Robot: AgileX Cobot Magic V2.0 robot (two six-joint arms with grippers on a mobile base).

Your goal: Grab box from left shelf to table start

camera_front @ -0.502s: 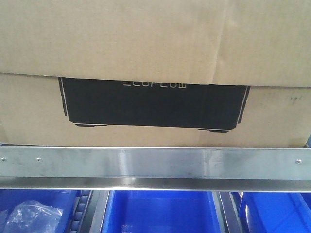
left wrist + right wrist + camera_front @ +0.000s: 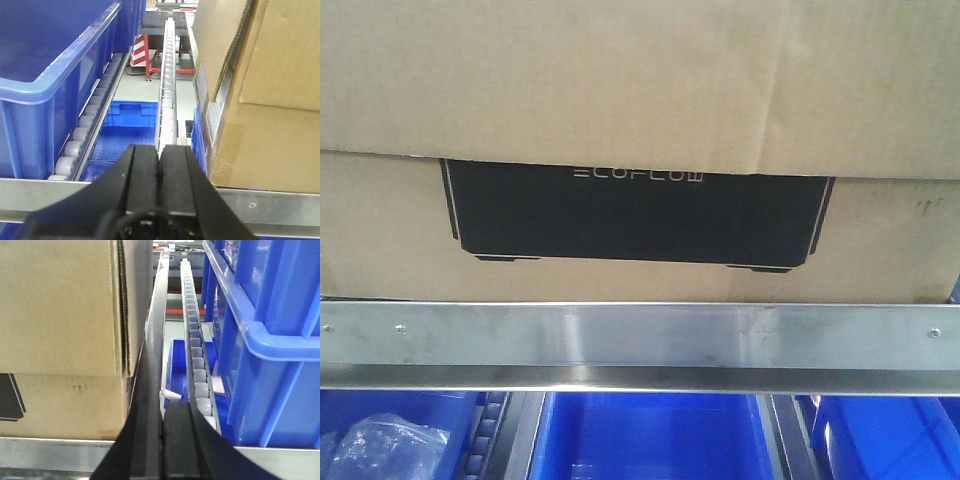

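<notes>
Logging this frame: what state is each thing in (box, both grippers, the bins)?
box: resting on the shelf behind its front rail, not gripped.
left gripper: shut, empty, clear of the box.
right gripper: shut, empty, clear of the box.
blue bins: open-topped, on the level below; the left one holds a plastic bag.

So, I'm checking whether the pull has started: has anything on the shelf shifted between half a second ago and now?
Nothing has visibly changed in the front view. The large brown corrugated cardboard box with the black ECOFLOW panel sits as before behind the shelf's brushed-steel front rail, and the blue plastic bins below are unmoved.
</notes>
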